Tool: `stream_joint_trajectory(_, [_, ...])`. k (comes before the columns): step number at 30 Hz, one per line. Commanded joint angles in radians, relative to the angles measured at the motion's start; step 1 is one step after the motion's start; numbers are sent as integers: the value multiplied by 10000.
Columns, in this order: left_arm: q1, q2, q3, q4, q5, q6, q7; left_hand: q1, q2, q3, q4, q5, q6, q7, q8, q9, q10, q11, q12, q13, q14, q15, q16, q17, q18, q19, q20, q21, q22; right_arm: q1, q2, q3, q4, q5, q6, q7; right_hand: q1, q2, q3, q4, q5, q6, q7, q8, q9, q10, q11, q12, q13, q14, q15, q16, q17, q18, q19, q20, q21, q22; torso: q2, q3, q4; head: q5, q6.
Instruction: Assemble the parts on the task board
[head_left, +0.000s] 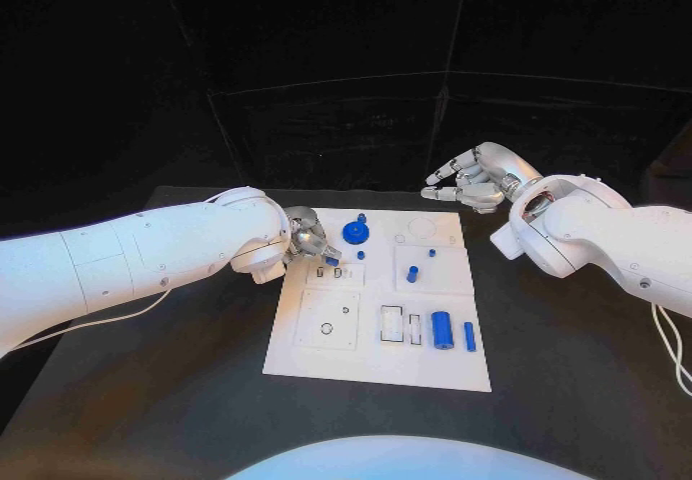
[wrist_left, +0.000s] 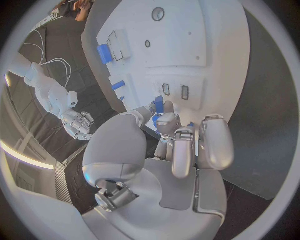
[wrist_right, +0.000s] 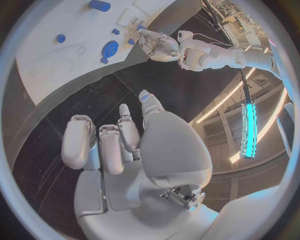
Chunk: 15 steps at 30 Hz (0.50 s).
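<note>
The white task board (head_left: 325, 355) lies in the middle of the table. My left hand (head_left: 306, 243) is over its left edge and pinches a small blue part (head_left: 332, 261) between thumb and fingertips, just above two small slots (wrist_left: 165, 89); the left wrist view shows the same blue part (wrist_left: 158, 106) at the fingertips. My right hand (head_left: 476, 178) hovers past the board's far right corner, fingers loosely bent and apart, holding nothing. A blue gear (head_left: 356, 236), short blue pegs (head_left: 413, 273) and a blue cylinder (head_left: 443, 329) sit on the board.
A thin blue bar (head_left: 469, 336) lies beside the cylinder near the board's right edge. A square plate with a small hole (head_left: 327, 320) takes up the board's near left. Black table (head_left: 159, 400) surrounds the board.
</note>
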Motion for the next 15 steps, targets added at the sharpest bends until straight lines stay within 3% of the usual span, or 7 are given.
stream_joint_trajectory(1, [-50,-33,1,91,106,-617,208,-63,-6,1737,-1698,-13,-28,-69,59,15,41,20,30,3,1055,-5,31,2634,-90,20,0,-21,-12,23,21,8,-18,16,95,29,55,66,-57,19,27,-12,-24,57,-9,16,-48,-16,-11,612,-57,14,495,-68,-24,1,-26,-13,1,-30,11,-4,-20])
stream_joint_trajectory(15, [-239,69,-8,12,-407,-92,19,-78,-39,1769,-1705,-21,-32,-74,70,26,40,15,22,-11,1055,-6,31,2634,-87,15,-1,-31,-26,23,71,8,-56,14,153,58,55,86,-67,28,72,-18,-23,64,-13,3,-47,-35,-31,612,-58,9,490,-66,-27,0,-33,-24,20,-21,-21,4,-54])
